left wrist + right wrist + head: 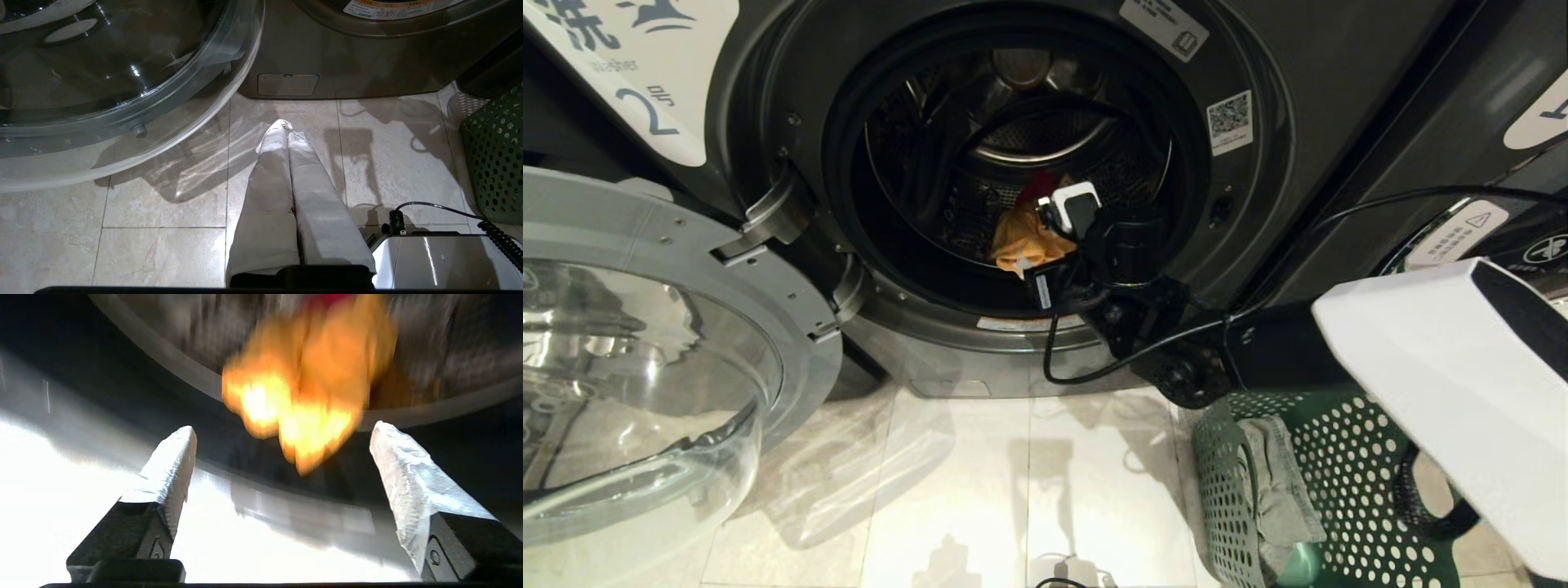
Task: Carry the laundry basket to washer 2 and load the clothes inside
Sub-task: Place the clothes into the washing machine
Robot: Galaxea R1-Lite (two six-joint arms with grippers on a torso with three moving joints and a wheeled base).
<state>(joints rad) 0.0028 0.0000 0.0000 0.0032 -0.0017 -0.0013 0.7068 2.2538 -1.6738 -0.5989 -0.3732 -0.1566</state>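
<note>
- Your washer 2 (980, 359) stands straight ahead with its door (645, 343) swung fully open to the left; the white label with the blue "2" (645, 110) sits at its upper left.
- Inside the drum (1029, 155) you can see an orange cloth (1025, 237) near the lower front, with a bit of red cloth (1041, 186) just behind it.
- Your right gripper (282, 449) reaches through the door opening, at the drum's mouth. Its fingers (171, 461) are spread wide with nothing between them, and the orange cloth is blurred just beyond the tips.
- The laundry basket (1347, 490) sits on the tiled floor (980, 490) at your lower right, below the right arm, just in front of the machine's right corner. A grey cloth (1278, 490) lies inside along its left wall.
- Your left gripper (286, 126) is parked low, pointing over the floor towards the machine's base, its fingers pressed together and empty; the basket shows at the edge of that view.
</note>
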